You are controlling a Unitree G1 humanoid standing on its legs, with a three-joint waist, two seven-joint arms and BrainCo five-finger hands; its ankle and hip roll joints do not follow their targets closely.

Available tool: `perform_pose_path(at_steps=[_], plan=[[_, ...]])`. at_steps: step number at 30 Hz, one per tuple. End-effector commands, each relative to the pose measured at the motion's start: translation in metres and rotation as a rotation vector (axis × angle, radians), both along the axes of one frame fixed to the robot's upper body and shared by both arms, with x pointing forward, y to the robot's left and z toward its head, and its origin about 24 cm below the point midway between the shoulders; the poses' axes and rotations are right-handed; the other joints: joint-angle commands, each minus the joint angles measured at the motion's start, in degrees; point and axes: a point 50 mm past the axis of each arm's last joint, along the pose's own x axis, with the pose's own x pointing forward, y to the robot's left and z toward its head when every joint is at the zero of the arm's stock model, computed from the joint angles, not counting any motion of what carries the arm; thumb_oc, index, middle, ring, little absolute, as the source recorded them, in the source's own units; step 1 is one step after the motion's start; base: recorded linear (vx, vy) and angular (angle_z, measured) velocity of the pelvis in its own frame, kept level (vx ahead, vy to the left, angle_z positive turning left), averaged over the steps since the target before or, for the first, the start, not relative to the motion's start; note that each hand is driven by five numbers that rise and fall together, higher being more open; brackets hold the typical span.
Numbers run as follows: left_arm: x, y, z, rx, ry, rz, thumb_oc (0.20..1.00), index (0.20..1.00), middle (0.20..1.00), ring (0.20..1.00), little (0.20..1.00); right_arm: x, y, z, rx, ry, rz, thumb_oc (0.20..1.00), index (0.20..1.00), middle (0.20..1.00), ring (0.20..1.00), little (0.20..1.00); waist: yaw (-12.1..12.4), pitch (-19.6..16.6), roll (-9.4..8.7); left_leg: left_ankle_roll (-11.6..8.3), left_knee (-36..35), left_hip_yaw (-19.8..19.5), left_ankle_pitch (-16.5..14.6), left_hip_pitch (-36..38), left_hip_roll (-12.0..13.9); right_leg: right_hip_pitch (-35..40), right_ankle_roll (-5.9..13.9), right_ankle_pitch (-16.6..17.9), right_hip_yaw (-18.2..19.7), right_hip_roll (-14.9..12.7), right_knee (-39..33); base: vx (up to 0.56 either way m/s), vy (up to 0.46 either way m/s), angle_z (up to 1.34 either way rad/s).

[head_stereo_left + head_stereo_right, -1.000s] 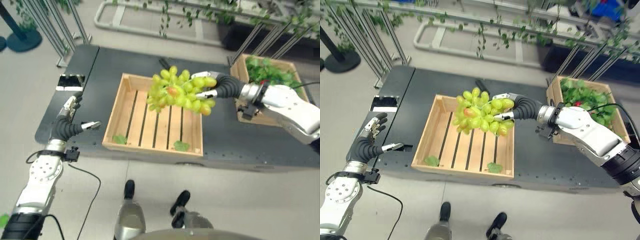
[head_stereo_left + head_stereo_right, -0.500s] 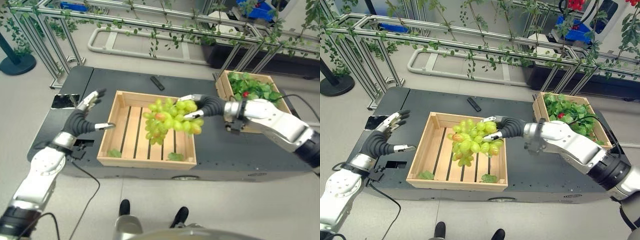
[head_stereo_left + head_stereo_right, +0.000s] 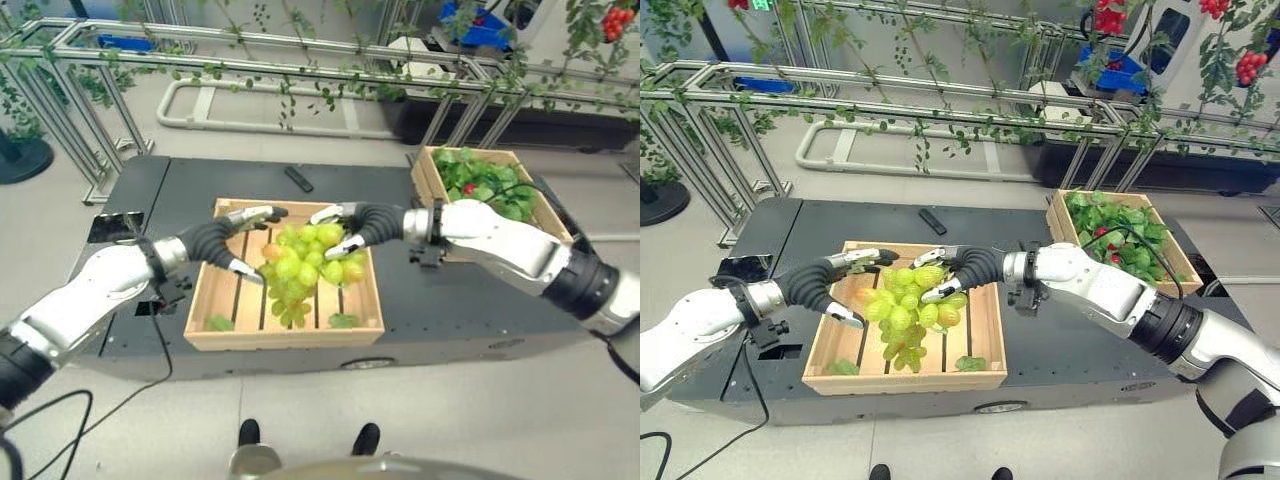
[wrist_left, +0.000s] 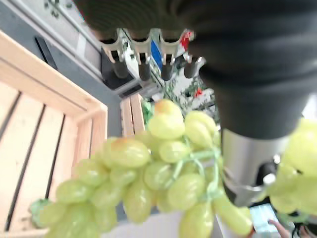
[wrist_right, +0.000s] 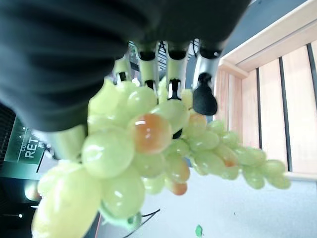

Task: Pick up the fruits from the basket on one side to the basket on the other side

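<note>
A bunch of green grapes hangs over the middle of a slatted wooden crate on the dark table. My right hand reaches in from the right and is shut on the top of the bunch; its wrist view shows the grapes under its fingers. My left hand is open at the bunch's left side, fingers over the top, thumb lower down. Its wrist view has the grapes just past its straight fingers. A second crate at the right holds leaves and a red fruit.
Two loose leaves lie at the middle crate's front corners. A small black bar lies on the table behind it. A metal frame with vines runs along the far side. A person's shoes stand at the near edge.
My left hand has swung right from the table's left side up to the grapes. My right hand has brought the bunch further over the crate. The camera has also shifted.
</note>
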Motion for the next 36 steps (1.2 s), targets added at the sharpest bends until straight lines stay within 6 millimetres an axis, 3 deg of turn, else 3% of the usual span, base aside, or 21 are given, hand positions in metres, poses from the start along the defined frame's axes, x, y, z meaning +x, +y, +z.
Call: perform_pose_path(at_steps=[1,9,28,36], plan=[[-0.001,-0.004,0.02,-0.058,-0.043,-0.034,1.0,1.0,1.0,1.0,1.0,-0.009,0.018,0.032,0.114,-0.081,0.106,0.2,0.2,0.2,0.2,0.2,-0.16,-2.04,-0.54,0.67,0.84,1.4,-0.97,0.25,-2.64,2.89,7.58,0.23,-1.92,-2.02,1.68,0.0,0.0,0.0],[-0.002,-0.007,0.016,-0.025,0.024,-0.069,1.0,1.0,1.0,1.0,1.0,-0.014,0.022,0.05,0.099,-0.164,0.145,0.2,0.2,0.2,0.2,0.2,-0.92,-2.8,-0.41,0.72,0.87,1.76,-1.25,0.91,-2.66,3.14,7.54,0.05,-1.41,-1.74,1.66,0.01,0.006,-0.05],[-0.005,-0.018,-0.001,-0.03,0.174,-0.125,1.0,1.0,1.0,1.0,1.0,-0.012,0.03,0.07,0.174,-0.231,0.146,0.2,0.2,0.2,0.2,0.2,-1.94,-4.35,-0.44,0.86,1.01,2.59,-1.7,1.76,-2.48,3.76,6.98,-0.8,-0.77,-0.71,1.63,0.0,0.001,-0.03],[-0.005,-0.029,-0.011,-0.101,0.258,-0.152,1.0,1.0,1.0,1.0,1.0,-0.006,0.034,0.061,0.213,-0.188,0.127,0.2,0.2,0.2,0.2,0.2,-2.34,-4.6,-0.17,1.03,1.04,2.4,-1.85,1.77,-2.65,3.71,6.84,-0.74,-0.58,-0.6,1.48,0.0,0.002,-0.02]])
